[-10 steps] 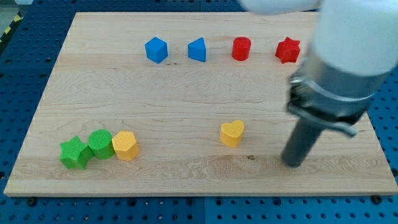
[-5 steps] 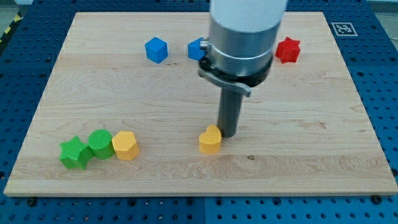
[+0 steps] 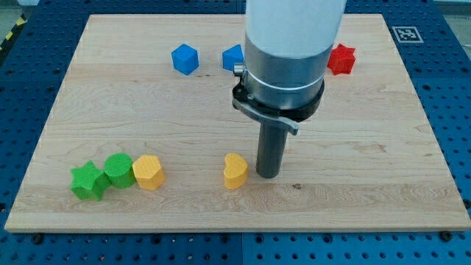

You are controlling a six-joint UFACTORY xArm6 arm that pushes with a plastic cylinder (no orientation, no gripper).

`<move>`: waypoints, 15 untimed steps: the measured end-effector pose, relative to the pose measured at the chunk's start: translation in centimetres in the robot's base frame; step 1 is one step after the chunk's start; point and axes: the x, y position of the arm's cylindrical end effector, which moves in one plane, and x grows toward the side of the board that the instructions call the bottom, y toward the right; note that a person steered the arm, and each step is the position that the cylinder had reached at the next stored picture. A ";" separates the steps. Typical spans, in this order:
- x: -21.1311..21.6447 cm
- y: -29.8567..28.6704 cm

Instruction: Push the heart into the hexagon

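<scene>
The yellow heart lies on the wooden board, low in the middle of the view. The yellow hexagon lies well to its left, touching a green round block. My tip stands on the board just to the right of the heart, a small gap apart from it. The rod rises from it into the arm's wide grey body, which covers the upper middle of the view.
A green star sits left of the green round block. Along the view's top are a blue cube, a blue block partly behind the arm, and a red star. The board's front edge runs below.
My tip swept from the view's right to the left, met the yellow heart and slid it leftward toward the hexagon. The other blocks have not moved.
</scene>
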 end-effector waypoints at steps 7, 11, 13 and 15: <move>-3.3 -6.3; -11.2 2.3; -21.8 -0.8; -24.7 -0.7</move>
